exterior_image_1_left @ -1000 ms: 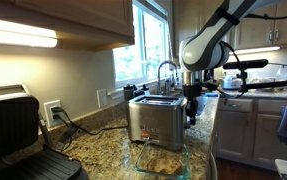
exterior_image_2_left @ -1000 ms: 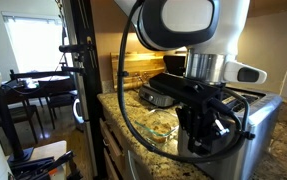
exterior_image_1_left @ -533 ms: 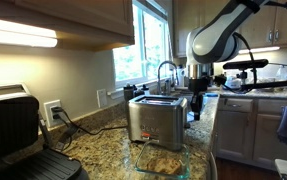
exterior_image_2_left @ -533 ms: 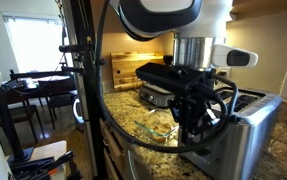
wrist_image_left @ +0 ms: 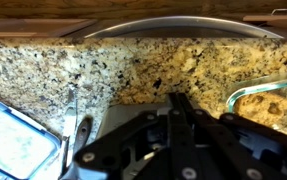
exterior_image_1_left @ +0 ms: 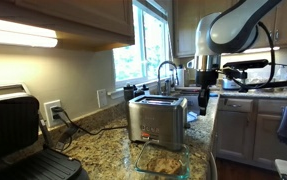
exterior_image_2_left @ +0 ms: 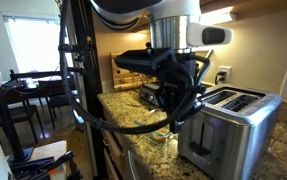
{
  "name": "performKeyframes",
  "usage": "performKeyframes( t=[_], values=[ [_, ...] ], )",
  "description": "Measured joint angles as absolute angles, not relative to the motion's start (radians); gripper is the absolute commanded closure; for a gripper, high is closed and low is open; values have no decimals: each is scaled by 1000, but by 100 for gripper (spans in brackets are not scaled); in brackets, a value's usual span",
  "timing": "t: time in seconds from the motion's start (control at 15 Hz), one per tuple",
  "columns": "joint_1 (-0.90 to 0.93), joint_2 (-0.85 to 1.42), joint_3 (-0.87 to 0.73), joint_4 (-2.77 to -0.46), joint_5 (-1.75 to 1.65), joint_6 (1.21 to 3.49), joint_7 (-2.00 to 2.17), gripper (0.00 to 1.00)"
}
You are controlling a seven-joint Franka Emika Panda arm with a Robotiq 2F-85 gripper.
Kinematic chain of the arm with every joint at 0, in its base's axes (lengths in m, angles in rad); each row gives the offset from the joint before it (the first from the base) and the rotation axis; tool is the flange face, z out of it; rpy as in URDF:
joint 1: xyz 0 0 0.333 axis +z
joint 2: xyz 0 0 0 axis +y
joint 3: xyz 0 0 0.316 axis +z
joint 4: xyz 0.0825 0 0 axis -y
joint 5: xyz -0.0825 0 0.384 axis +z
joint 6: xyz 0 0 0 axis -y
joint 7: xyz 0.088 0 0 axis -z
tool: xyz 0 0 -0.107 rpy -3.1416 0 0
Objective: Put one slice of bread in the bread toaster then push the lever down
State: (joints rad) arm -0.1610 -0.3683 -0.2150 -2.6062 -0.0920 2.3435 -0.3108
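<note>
- Hand [exterior_image_1_left: 203,104] pressed together, pinching nothing, hovered at 3 o'clock of the bread toaster [exterior_image_1_left: 155,118].
- Slices of bread [exterior_image_1_left: 161,160] lay in the glass dish [wrist_image_left: 253,88] at the toaster's 6 o'clock; slot contents unclear.
- Lever push likely done: closed tips rising, moving away from the toaster.
- Toaster was boxy brushed steel; counter [wrist_image_left: 133,70] speckled granite; bread tan, rough.

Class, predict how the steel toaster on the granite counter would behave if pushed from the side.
The toaster sits low and boxy, so it would probably slide rather than tip. Its brushed-steel sides look smooth, likely slippery to grip. The polished counter may let it skid.
</note>
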Motion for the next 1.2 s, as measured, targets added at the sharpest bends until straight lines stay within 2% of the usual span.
performKeyframes(
  t=[0.2,0.27,0.33,0.53,0.6,0.8,1.2],
  values=[
    [-161,-458,-201,-2657,-118,2337,-290,94],
    [-161,-489,-197,-2673,-125,2332,-285,69],
    [-161,-514,-192,-2686,-130,2327,-281,69],
    [-162,-573,-181,-2713,-138,2301,-267,53],
    [-162,-587,-179,-2717,-138,2290,-264,71],
    [-162,-606,-178,-2722,-139,2275,-263,53],
    [-162,-607,-178,-2722,-139,2274,-263,53]
  ],
)
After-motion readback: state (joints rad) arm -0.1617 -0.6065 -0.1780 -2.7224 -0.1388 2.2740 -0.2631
